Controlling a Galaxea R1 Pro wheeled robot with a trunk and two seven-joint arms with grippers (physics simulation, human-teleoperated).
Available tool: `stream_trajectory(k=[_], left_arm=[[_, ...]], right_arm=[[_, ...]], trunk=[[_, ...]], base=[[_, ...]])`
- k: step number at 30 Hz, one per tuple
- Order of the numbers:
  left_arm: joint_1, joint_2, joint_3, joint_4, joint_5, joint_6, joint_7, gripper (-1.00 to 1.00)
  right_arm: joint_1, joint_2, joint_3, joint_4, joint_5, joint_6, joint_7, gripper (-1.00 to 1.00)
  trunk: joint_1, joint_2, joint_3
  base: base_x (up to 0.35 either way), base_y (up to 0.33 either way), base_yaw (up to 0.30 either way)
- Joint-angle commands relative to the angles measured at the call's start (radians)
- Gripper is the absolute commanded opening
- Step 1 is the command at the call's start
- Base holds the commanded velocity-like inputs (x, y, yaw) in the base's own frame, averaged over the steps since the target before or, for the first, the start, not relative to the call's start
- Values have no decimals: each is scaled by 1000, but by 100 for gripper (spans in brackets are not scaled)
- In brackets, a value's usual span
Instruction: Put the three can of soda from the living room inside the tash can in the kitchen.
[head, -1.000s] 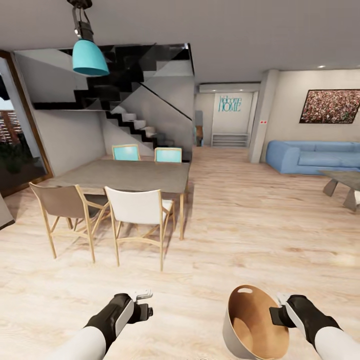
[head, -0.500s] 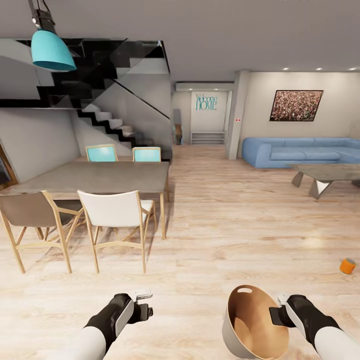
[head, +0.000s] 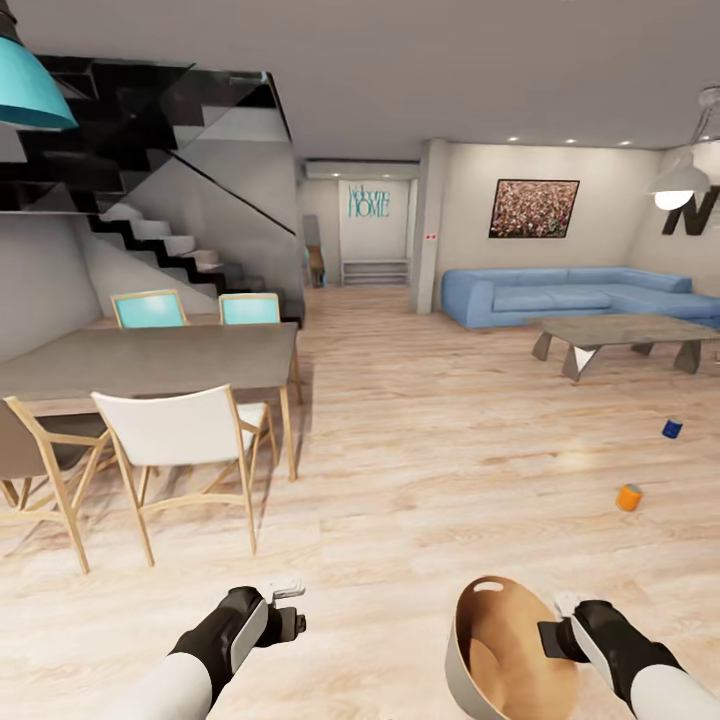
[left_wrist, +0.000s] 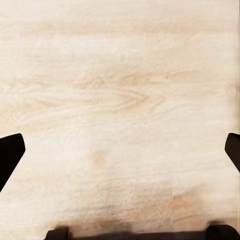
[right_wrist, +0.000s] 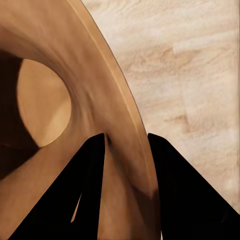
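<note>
Presently, the right hand (head: 556, 622) is clenched on the rim of the light grey tapered bucket with glossy brown inside (head: 500, 650), one finger (right_wrist: 85, 190) inside the wall and one outside. The left hand (head: 290, 600) is carried released, its fingers spread wide over pale plank floor (left_wrist: 120, 100). An orange soda can (head: 628, 497) and a blue soda can (head: 672, 428) are recorded upright on the floor, well apart from the bucket, near a grey low surface (head: 620, 330) fronting a blue sofa (head: 560, 292). A dining surface (head: 150, 358) with wooden chairs is listed opposite.
</note>
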Motion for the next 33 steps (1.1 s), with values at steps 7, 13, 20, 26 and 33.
stream_trajectory(k=[7,13,20,26,33], left_arm=[[0,1,0,-3,1,-1,-2,100],[0,3,0,-9,3,-2,-11,100],[0,4,0,-11,3,-3,-14,100],[0,5,-2,-11,3,-3,-14,100],[0,5,-2,-11,2,-4,-14,100]], right_arm=[[1,7,0,-5,-12,8,3,-100],[1,8,1,-6,-12,8,2,-100],[1,8,1,-6,-13,8,3,-100],[1,8,2,-6,-13,8,3,-100],[1,8,3,-6,-14,9,4,-100]], trunk=[[0,0,-4],[0,0,-5],[0,0,-5],[0,0,-5],[0,0,-5]], base=[[0,0,-216],[0,0,-28],[6,0,-4],[157,24,-1],[300,18,-1]])
